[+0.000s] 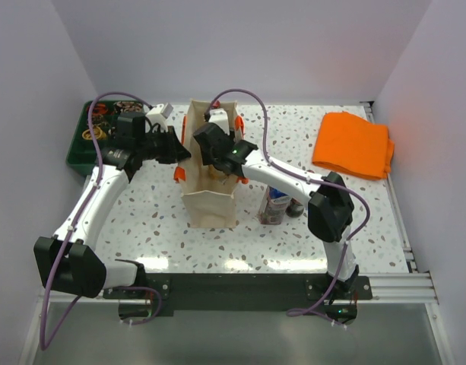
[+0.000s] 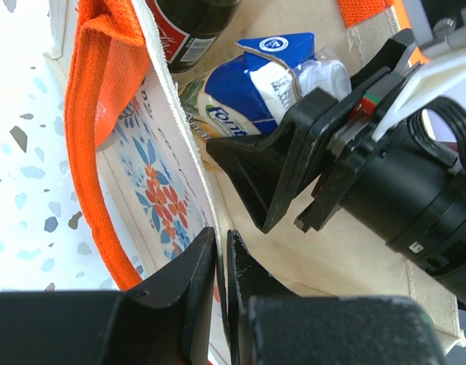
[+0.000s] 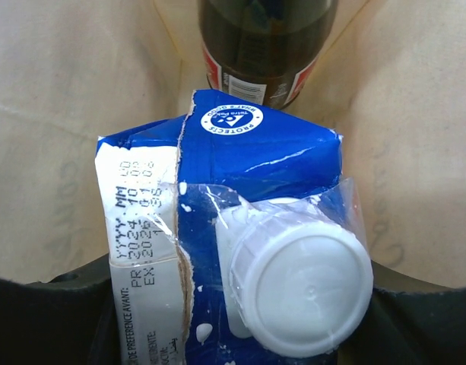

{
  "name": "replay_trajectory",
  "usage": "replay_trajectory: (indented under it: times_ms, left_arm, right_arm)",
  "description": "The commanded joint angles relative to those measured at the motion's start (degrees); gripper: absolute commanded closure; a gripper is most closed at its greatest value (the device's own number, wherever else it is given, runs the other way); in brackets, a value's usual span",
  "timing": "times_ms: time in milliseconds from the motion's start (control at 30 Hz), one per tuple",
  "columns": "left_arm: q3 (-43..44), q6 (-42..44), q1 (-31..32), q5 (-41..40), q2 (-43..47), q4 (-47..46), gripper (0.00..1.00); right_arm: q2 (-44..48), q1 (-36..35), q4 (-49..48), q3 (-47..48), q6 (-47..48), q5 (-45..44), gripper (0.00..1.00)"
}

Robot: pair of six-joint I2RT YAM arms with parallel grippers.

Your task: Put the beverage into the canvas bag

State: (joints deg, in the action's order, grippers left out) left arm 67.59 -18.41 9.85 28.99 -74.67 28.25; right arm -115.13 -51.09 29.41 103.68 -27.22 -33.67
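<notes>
Inside the bag [image 1: 210,201], our right gripper [image 3: 233,319] clamps the carton [image 3: 255,160] beside a bottle [image 3: 267,38] hidden overhead; left gripper [image 2: 222,274] pinches its rim.

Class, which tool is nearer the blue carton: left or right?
Right. The right tool grips the blue carton inside the canvas bag; the left tool pinches the bag's side wall, apart from the carton.

A white tabletop [image 1: 141,220] flecked with grey and brown chips stands boxed in by plain pale walls at the back [image 1: 240,46], left [image 1: 27,114] and right [image 1: 438,114], evenly lit, with a black plate [image 1: 233,285] and an aluminium rail [image 1: 392,287] along its near edge above a grey floor [image 1: 240,338].
</notes>
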Motion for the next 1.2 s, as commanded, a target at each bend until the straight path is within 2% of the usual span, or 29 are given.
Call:
replay_trajectory:
  times_ms: [0,333,600,967,1167]
  left_arm:
    - [-0.3,0.7,0.4,1.6,-0.6,-1.4,0.84]
    - [0.3,0.7,0.4,1.9,-1.3,-1.4,0.84]
    - [0.9,0.7,0.4,1.7,-1.7,-1.2,0.85]
    - [0.9,0.6,0.4,1.8,-2.5,-1.6,1.00]
    - [0.8,0.4,0.4,1.8,-2.4,-1.8,1.00]
  right_arm:
    - [3.6,0.4,-15.2,-0.1,4.8,-9.3,1.00]
    - [2.6,0.1,-22.9,0.3,8.1,-13.6,1.00]
    - [5.0,-0.5,-28.1,-2.2,8.1,-13.7,1.00]
    - [9.5,-0.6,-31.2,-3.2,8.0,-12.9,1.00]
    - [11.4,-0.6,-33.0,-2.9,8.2,-11.6,1.00]
